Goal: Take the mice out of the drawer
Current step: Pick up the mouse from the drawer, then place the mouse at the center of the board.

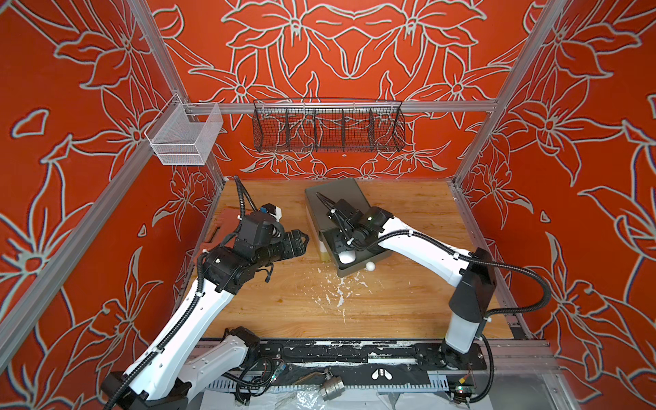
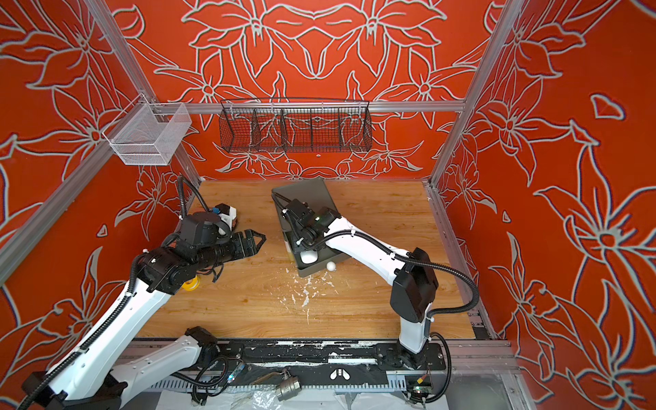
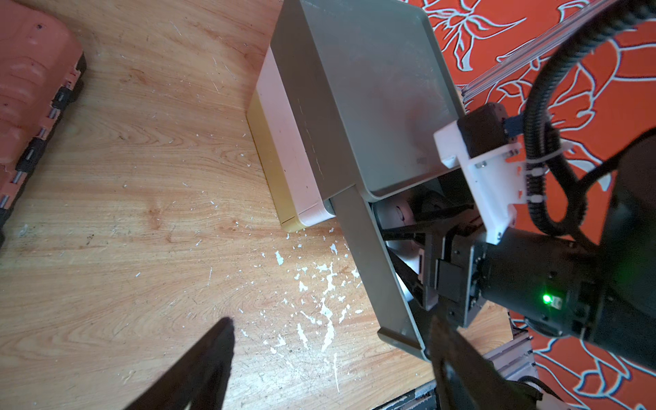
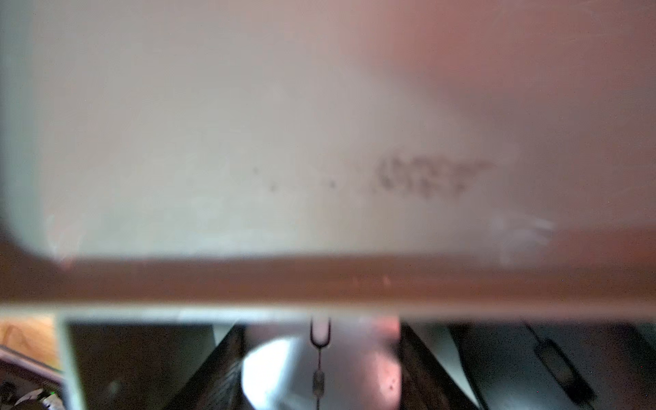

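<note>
At the far left I see an orange-red case (image 3: 32, 88) lying flat on the desk (image 1: 408, 301). Just right of it my left hand (image 1: 304, 243) hovers above the wood, released, jaws spread wide with nothing between them, pointing toward the grey cabinet (image 1: 340, 198). White flecks (image 1: 337, 294) are scattered over the desk between the two arms. The cabinet stands at the back middle, and its drawer (image 1: 355, 271) is pulled out toward me, with a white knob (image 1: 370, 266) on the front wall. Inside the drawer, close to that front wall, lies a pale mouse (image 1: 348, 256), seen in both top views. My right hand (image 4: 321, 340) reaches down into the drawer. In the right wrist view its dark fingers (image 4: 220, 372) stand on either side of the mouse, very close to it. The view is blurred, and I cannot tell whether the hand is clenched on the mouse or only flanking it.
</note>
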You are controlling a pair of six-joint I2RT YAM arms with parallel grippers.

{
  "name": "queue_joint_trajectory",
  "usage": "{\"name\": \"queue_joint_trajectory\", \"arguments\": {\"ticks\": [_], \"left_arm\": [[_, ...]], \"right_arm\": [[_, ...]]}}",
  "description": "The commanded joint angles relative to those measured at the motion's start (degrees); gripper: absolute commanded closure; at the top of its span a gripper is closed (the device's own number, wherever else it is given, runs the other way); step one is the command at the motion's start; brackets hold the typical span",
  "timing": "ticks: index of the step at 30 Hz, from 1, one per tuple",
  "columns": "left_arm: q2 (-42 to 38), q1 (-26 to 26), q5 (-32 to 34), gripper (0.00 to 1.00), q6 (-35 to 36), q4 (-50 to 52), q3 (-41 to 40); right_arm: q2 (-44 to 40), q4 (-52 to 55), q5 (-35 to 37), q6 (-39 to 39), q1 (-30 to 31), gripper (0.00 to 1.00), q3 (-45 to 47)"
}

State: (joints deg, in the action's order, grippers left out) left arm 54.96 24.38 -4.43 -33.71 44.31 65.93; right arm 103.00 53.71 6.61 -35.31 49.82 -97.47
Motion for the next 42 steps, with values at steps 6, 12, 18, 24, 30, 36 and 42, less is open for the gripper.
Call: {"name": "queue_joint_trajectory", "arguments": {"ticks": [6,12,18,24,30,36,42], "left_arm": [[0.3,0.1,-1.3,0.16,-0.3,-0.1,2.5],[0.6,0.1,-2.2,0.16,-0.3,0.2,3.3],[1.1,0.1,-4.5,0.15,-0.5,-0.1,4.3],[3.6,0.6,-8.1,0.15,-0.2,0.1,6.1],[5.5,4.0,-8.2,0.14,-0.2,-0.6,7.5],[7.0,7.2,-6.8,0.13,-1.4,-2.3,7.8],[8.9,10.1,-5.2,0.13,-2.6,-3.7,8.2]], "right_arm": [[-6.9,0.8,-1.1,-1.6,-0.9,0.39,2.7],[-9.1,1.2,-1.4,-1.2,-1.2,0.39,3.2],[-11.8,1.7,-1.8,0.0,-3.1,0.39,2.1],[-14.7,3.9,-1.9,2.9,-7.2,0.39,0.1],[-18.3,5.8,-3.7,8.1,-15.8,0.38,0.1],[-18.5,6.8,-3.8,14.4,-24.6,0.38,2.0],[-17.5,2.0,-6.5,17.7,-33.8,0.38,9.9]]}}
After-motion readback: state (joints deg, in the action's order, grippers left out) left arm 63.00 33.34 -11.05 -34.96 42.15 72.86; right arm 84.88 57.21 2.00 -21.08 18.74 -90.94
